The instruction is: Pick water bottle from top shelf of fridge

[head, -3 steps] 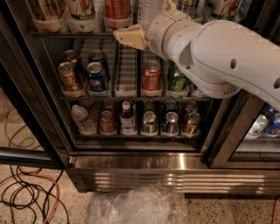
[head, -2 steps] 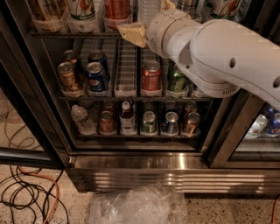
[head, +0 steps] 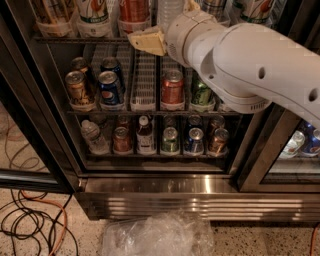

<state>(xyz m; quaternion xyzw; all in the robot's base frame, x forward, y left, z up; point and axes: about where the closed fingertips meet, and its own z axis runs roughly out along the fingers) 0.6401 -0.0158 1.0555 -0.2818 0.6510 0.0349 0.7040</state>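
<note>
The fridge (head: 42,125) stands with its left compartment exposed, dark frame around wire racks and a shiny ribbed steel base (head: 200,202) at the bottom. The water bottle (head: 169,11) stands on the top shelf (head: 75,39), its clear ribbed body cut off by the upper edge of the view, between a red-and-white tall can (head: 134,11) on its left and the robot's white arm (head: 250,65) on its right. The claw (head: 149,41) is at the front edge of that shelf, just below and beside the bottle's base, showing as a tan wedge jutting left from the round white wrist. The claw stands wide open and has hold of nothing, though the wrist hides most of it. More tall cans (head: 92,12) sit in white trays further left on the same rack. On the middle rack are a gold can (head: 79,89), a blue can (head: 110,86), a bare white lattice tray (head: 145,80), a red can (head: 173,89) and a green can (head: 201,94). The lowest rack holds a small clear bottle (head: 92,136), a bottle of brown drink (head: 145,135) and several short cans (head: 170,140). On the speckled floor lie crumpled clear plastic (head: 157,235) in front of the base and tangled cables (head: 30,220) to the left.
</note>
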